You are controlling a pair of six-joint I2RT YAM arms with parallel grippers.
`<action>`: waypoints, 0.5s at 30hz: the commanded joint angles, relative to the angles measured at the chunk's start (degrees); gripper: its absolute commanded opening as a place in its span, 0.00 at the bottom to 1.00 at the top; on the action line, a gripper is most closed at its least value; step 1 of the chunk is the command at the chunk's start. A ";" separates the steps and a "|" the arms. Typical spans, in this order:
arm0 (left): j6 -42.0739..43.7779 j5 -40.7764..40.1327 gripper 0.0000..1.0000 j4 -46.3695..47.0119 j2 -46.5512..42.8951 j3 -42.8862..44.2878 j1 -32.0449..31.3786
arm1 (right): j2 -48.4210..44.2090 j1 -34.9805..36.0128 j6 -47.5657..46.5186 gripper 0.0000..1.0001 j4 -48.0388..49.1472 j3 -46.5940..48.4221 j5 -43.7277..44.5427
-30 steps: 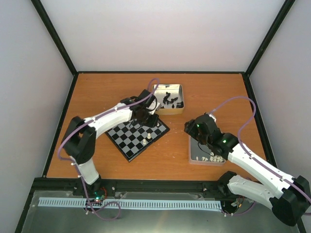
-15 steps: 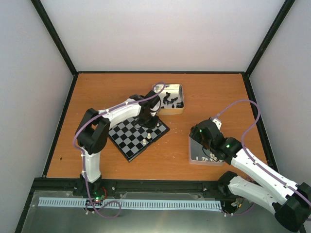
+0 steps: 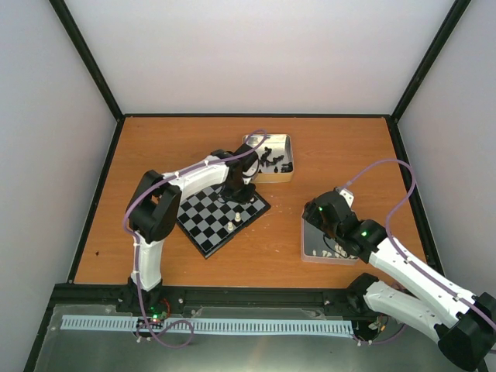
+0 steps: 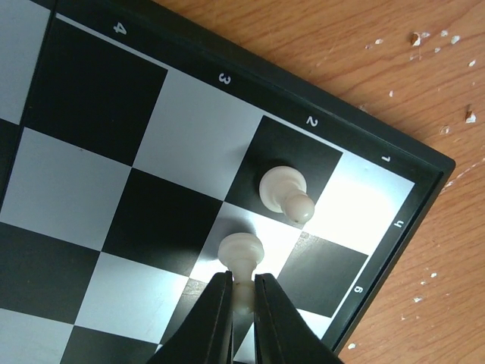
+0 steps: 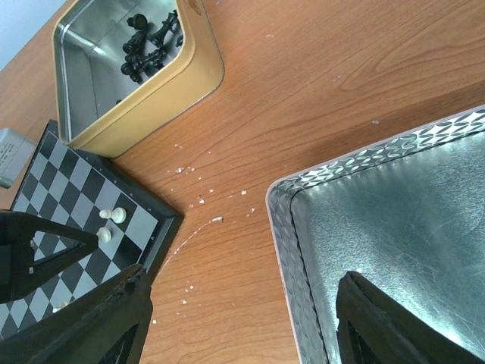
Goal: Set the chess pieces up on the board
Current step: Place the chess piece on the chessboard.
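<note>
Left gripper (image 4: pixel 241 280): jaws clamped on the stem of a white pawn (image 4: pixel 241 249) over the board (image 4: pixel 91 91), at seven o'clock of a second white pawn (image 4: pixel 285 193). This looks like filling the pawn rank. Right gripper (image 5: pixel 244 288): jaws apart above the silver tin (image 5: pixel 394 197), probably to fetch a piece.

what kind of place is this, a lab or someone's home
Most likely a robot lab cell, not a home: plain white walls enclose the wooden table, the left arm and right arm are mounted at its near edge, and a chessboard is laid out.
</note>
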 commanded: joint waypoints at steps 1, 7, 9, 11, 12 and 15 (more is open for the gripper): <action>0.32 0.74 0.03 -0.89 -0.52 1.55 0.39 | -1.37 -0.27 0.61 0.67 -0.40 -0.40 2.69; 0.01 0.05 0.02 -1.44 -1.04 1.21 0.34 | -0.95 -0.27 0.81 0.67 -0.41 -0.50 2.71; 0.06 0.14 0.01 -1.24 -1.16 0.60 0.34 | -0.94 -0.27 0.82 0.67 -0.35 -0.63 2.71; 0.09 0.24 0.01 -1.38 -1.24 0.36 0.34 | -0.94 -0.27 0.78 0.67 -0.32 -0.67 2.79; 0.11 0.49 0.01 -1.40 -1.28 0.20 0.34 | -0.94 -0.27 0.85 0.67 -0.25 -0.67 2.88; 0.27 1.35 0.01 -1.56 -1.61 -0.22 0.41 | -0.85 -0.27 0.84 0.67 -0.34 -0.70 2.97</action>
